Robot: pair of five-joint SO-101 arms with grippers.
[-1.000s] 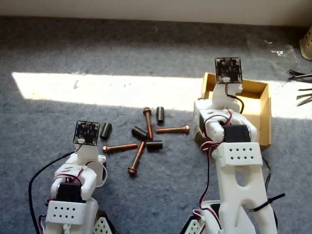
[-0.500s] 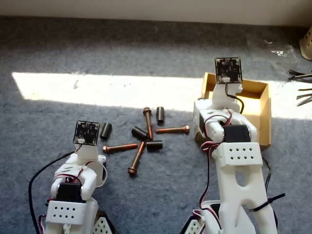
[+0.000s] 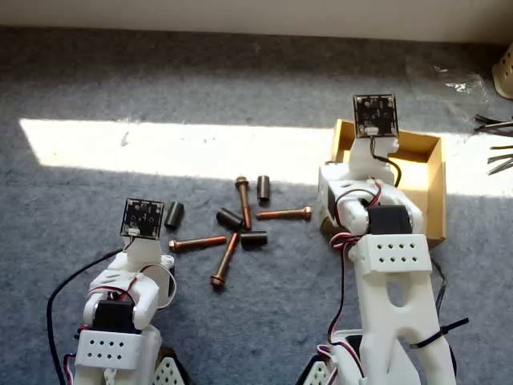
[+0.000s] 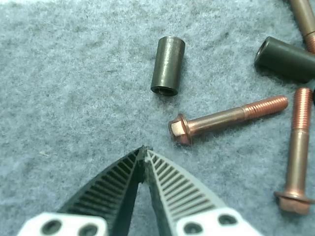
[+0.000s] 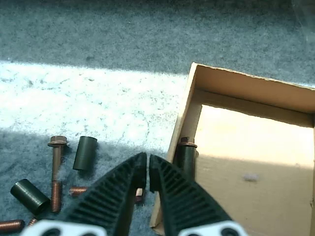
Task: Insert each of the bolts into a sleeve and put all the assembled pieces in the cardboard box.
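Nothing budges since the earlier frames, both arms are parked the same. The left pincer [image 4: 145, 151] is pinched closed just over the tabletop [image 4: 64, 73], with a bolt [image 4: 226, 118] and a sleeve [image 4: 168, 65] lying just past its tips. The right pincer [image 5: 147, 158] is closed down to a sliver, right beside the box [image 5: 184, 118] wall. One bolt-in-sleeve piece [image 5: 186, 155] stands inside that corner. The loose pile [image 3: 230, 218] lies between the arms, well apart from the tabletop's far edge.

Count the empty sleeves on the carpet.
4: a sleeve by the left arm, a sleeve farthest back, two sleeves among the bolts; the right arm may hide more.
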